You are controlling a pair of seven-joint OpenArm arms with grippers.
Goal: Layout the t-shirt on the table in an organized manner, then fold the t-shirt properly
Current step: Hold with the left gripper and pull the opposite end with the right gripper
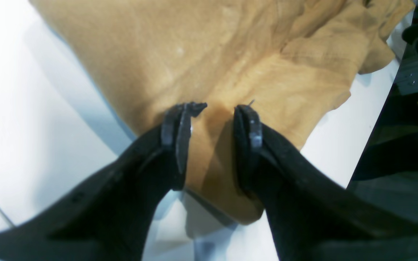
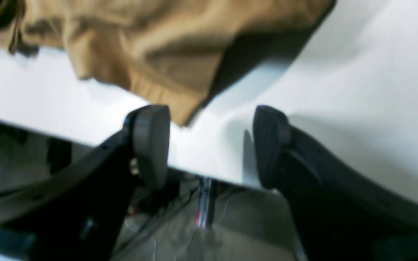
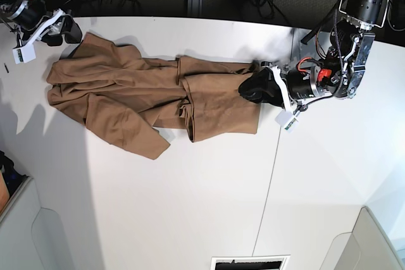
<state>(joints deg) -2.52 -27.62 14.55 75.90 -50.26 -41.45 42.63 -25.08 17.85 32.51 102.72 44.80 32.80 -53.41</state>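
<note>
White table (image 3: pixel 202 207) carries the t-shirt (image 3: pixel 152 96), rumpled lengthwise. Left gripper (image 1: pixel 212 112) hovers parted over its hem, likely to stretch it flat; right gripper (image 2: pixel 209 141) hangs parted, empty, beside the far corner.

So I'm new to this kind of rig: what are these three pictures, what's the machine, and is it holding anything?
It is a robot with two arms working over a white table. The base view looks down from overhead; the other two come from cameras on each wrist, looking past the black fingers. A tan-brown t-shirt lies crumpled and stretched sideways, not yet laid flat. The left gripper is at the shirt's edge with cloth between its parted fingers; whether they pinch it is unclear. The right gripper is open and empty at the table's far corner, a shirt corner lying just past it.
</note>
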